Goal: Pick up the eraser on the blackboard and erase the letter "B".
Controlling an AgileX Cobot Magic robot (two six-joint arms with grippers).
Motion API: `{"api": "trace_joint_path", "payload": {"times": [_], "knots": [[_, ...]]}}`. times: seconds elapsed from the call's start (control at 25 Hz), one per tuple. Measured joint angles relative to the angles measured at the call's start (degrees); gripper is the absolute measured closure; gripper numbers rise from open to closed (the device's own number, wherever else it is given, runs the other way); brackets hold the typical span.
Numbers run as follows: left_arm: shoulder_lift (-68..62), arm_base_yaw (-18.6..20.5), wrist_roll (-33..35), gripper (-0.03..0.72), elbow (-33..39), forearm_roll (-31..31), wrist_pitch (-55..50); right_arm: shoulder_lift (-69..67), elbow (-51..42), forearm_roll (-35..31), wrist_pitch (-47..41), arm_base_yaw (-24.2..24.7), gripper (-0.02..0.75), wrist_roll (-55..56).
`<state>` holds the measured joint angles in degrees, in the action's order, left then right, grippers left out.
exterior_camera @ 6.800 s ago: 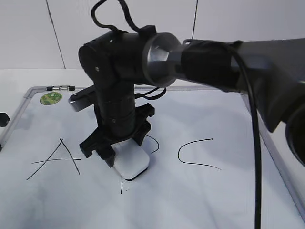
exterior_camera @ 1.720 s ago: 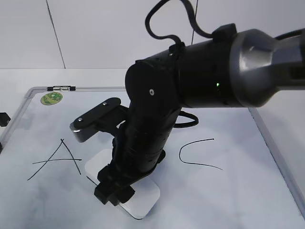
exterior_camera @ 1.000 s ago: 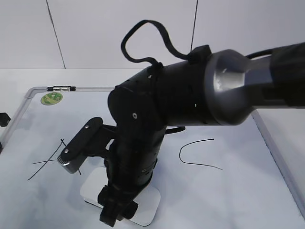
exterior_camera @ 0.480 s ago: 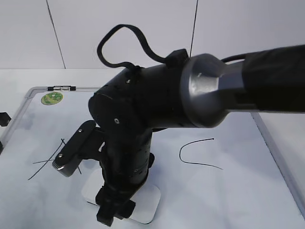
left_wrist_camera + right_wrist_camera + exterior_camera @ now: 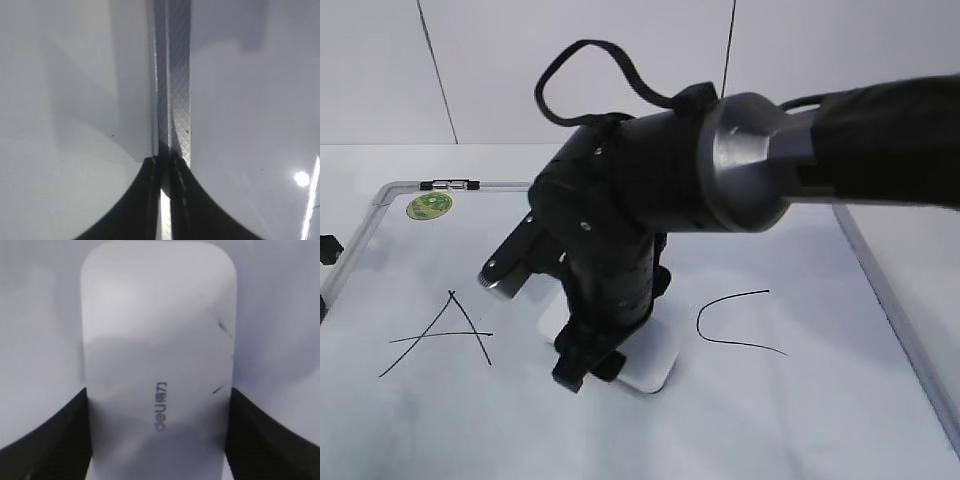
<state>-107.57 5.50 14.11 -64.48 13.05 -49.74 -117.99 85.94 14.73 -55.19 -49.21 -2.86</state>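
On the blackboard (image 5: 790, 420), which fills most of the exterior view, the right arm (image 5: 740, 160) reaches across from the right and presses the eraser (image 5: 655, 362) flat on the white surface between the "A" (image 5: 438, 332) and the "C" (image 5: 735, 322). No stroke of the letter "B" shows there now; whatever may be left of it lies under the arm or the eraser, so I cannot tell if it is fully gone.

The step in hand looks like the wiping itself, near its end. The next move calls for keeping the pad flat and sweeping over the gap between the two other letters without touching either, then lifting to check.

The right gripper (image 5: 157, 440) has its fingers (image 5: 45, 440) clamped on the eraser's two long sides, logo facing up. The left gripper (image 5: 165, 200) has its fingers drawn together with nothing between them, over the board's frame (image 5: 175, 75).

Against the earliest frame, the remnants of the "B" visible beside the eraser have vanished. Half a second ago the eraser sat lower and further left; it has since swept up and right, uncovering the "A".
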Motion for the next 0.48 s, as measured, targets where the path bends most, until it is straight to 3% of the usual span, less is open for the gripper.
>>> {"api": "trace_joint_path", "payload": {"times": [0.32, 0.48], "knots": [[0.00, 0.00, 0.00, 0.675, -0.09, 0.00, -0.35, -2.01, 4.68, 2.01, -1.61, 4.92, 0.215, 0.58], [0.00, 0.00, 0.00, 0.675, -0.09, 0.00, -0.35, -2.47, 5.42, -1.99, -1.72, 4.92, 0.216, -1.63]]}}
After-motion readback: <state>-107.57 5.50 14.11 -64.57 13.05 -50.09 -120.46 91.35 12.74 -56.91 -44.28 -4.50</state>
